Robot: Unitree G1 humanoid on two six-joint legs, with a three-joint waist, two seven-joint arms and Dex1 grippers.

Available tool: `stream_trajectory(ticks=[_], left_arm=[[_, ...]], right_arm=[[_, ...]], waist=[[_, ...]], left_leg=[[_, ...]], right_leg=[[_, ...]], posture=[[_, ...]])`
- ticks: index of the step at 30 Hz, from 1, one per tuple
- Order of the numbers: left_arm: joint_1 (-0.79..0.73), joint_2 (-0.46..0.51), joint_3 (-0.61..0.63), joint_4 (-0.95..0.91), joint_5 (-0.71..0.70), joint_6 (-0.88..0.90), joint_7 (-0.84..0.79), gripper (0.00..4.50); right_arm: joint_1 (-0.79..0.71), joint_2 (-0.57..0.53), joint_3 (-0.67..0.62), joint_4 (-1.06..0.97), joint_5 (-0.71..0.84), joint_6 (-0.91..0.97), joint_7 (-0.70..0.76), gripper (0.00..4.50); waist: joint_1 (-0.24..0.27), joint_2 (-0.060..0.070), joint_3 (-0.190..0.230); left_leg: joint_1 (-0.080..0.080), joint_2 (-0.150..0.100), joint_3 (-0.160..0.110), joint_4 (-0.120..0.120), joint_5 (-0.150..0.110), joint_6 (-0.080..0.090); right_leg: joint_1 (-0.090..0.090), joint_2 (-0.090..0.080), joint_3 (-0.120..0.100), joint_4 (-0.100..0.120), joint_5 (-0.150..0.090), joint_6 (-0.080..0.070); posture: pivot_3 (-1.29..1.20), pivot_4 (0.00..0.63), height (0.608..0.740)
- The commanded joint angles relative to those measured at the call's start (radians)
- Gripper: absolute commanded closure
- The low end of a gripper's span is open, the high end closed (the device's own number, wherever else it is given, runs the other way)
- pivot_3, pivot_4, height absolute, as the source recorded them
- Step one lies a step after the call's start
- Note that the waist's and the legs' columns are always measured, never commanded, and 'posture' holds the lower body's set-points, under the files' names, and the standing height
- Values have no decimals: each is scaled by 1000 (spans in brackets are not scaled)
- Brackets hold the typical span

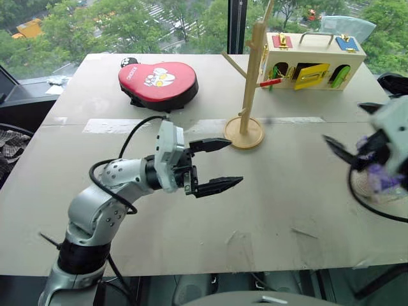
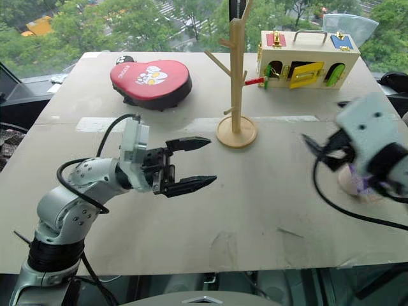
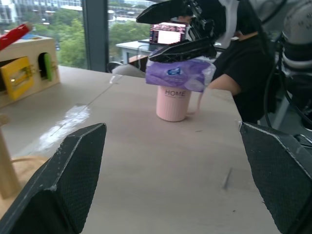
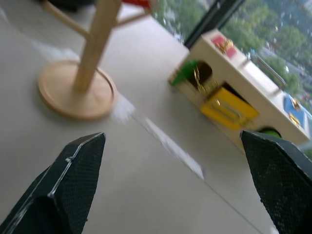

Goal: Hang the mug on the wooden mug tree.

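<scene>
Pale wood is your anchor here: the wooden mug tree (image 1: 250,83) stands upright on its round disc base about mid-table, and I'll place everything off that.

Your left gripper (image 1: 218,164) hangs just in front of the tree's base and a bit to its left, pointing sideways toward the right side of the table. Its two black fingers (image 1: 217,185) are spread well apart with nothing between them.

The mug (image 3: 173,103) sits upright on the table well to the right of the tree, near the table's right edge. From the left wrist view you can read "HOME" on its side, and a purple tissue pack (image 3: 180,74) lies across its mouth. Your right gripper (image 3: 178,29) is up over that spot, fingers spread wide; in the wrist view the lower finger looks right above the pack, but I can't tell if it's actually touching. From the head views that arm is blurred, so no help there.

Behind the tree and slightly right you've got the wooden box (image 1: 313,58) with coloured doors, yellow one hanging open. Behind the tree to the left lies a red heart-shaped pad (image 1: 158,82) flat on the table. A pale tape strip (image 1: 109,125) runs across the table (image 1: 268,223) level with the tree's base. There's also a person (image 3: 243,63) in dark clothes beyond the mug in the left wrist view.
</scene>
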Motion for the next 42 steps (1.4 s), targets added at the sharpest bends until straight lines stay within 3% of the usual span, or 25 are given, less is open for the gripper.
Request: stream_trajectory(ticks=[1,4,10,21,25,32,38,42], left_arm=[[-31,-24,-37,24,21,-35,-49,0],[-51,-33,-58,47,31,-49,-96,0],[-45,-37,-80,79,65,-84,-154,0],[-35,-67,-57,83,84,-90,-122,0],[-10,-57,-47,75,95,-98,-114,0],[40,-44,-29,43,69,-94,-110,0],[54,-37,-33,44,85,-117,-118,0],[43,-48,-42,54,103,-133,-111,0]], right_arm=[[49,-66,-190,-45,35,184,78,17],[48,-94,-277,-46,50,373,107,17],[168,-109,-356,0,80,407,147,17],[278,-78,-217,90,14,357,94,17],[304,-90,-218,93,15,320,114,1224],[327,-80,-246,53,21,262,147,4463],[303,-19,-314,54,30,208,176,4463],[187,38,-406,161,45,151,171,4463]], waist=[[0,0,0],[-4,-1,0],[-1,-1,0],[-2,-1,0],[-2,-2,0],[-2,-2,0],[1,-2,0],[-1,-2,0]], left_leg=[[0,0,0,0,0,0],[0,0,0,0,-1,1],[0,0,1,1,-1,2],[0,0,1,1,-1,2],[0,0,1,1,-1,2],[0,0,0,1,-1,2],[0,0,0,2,-1,2],[0,0,1,2,-1,2]], right_leg=[[0,0,0,0,0,0],[0,0,3,0,0,0],[0,0,4,0,0,0],[0,0,5,0,0,1],[0,0,5,0,0,1],[0,1,5,0,0,1],[0,1,5,0,0,1],[0,1,5,0,0,1]], posture=[[0,150,731],[0,150,731],[0,150,731],[0,150,731],[0,150,731],[0,150,731],[0,150,731],[0,150,731]])
